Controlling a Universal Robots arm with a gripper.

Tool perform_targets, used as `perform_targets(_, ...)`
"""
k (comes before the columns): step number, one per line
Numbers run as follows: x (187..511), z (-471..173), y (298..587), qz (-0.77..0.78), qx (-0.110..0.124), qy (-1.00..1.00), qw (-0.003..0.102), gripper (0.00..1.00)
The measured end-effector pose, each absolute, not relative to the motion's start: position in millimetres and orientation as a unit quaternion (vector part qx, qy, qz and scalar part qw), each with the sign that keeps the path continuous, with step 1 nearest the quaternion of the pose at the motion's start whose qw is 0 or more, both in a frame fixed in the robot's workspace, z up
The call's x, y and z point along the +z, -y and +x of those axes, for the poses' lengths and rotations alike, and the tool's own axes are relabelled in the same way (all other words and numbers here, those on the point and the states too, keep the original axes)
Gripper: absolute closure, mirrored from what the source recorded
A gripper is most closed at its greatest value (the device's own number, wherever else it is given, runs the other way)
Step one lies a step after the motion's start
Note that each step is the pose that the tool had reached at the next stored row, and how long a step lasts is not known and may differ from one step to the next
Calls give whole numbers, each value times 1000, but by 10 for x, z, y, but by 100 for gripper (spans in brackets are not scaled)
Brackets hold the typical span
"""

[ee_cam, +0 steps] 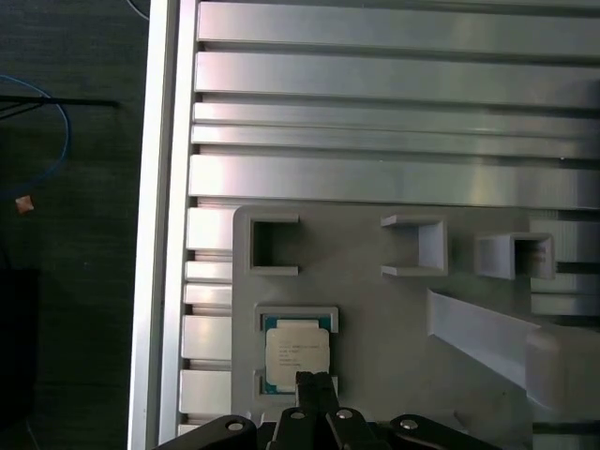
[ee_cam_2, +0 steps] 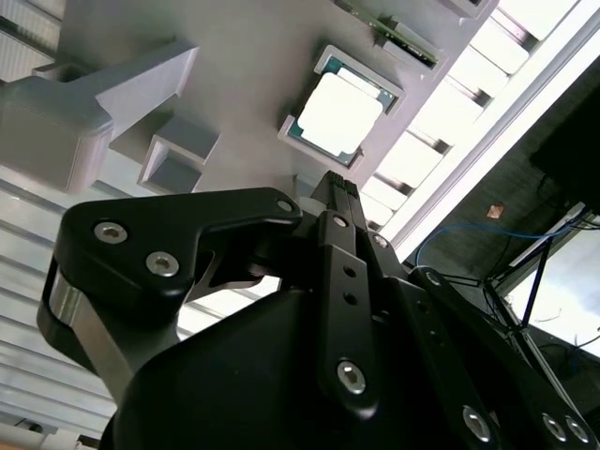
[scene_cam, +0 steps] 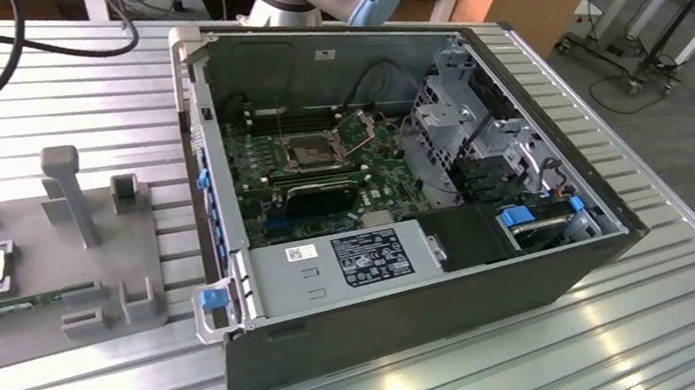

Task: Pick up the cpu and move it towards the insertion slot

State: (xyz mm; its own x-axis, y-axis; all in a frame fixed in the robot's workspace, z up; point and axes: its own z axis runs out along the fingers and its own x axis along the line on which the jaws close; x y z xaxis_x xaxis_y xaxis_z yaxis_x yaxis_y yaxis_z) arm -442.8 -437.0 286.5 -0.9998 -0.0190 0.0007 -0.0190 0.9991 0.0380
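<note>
1. In both wrist views the gripper (ee_cam: 316, 381), fingers (ee_cam_2: 339, 202) closed on nothing, hangs near the cpu (ee_cam: 297, 350), which lies in a tray (ee_cam: 375, 309) pocket.
2. The exterior view shows the slot (scene_cam: 313, 153) inside the case (scene_cam: 469, 302), well apart from the tray.

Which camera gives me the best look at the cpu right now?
Second wrist view: the cpu shows whole and unobstructed. First wrist view: the gripper overlaps one edge. It is small at the exterior view's left.

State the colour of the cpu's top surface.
The cpu is silvery-beige with a green rim, clearest in the first wrist view.
</note>
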Motion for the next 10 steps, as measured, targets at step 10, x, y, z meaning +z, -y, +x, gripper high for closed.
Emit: perform_targets(10, 2859, -4428, 4388, 10, -19, 1000, 0, 89)
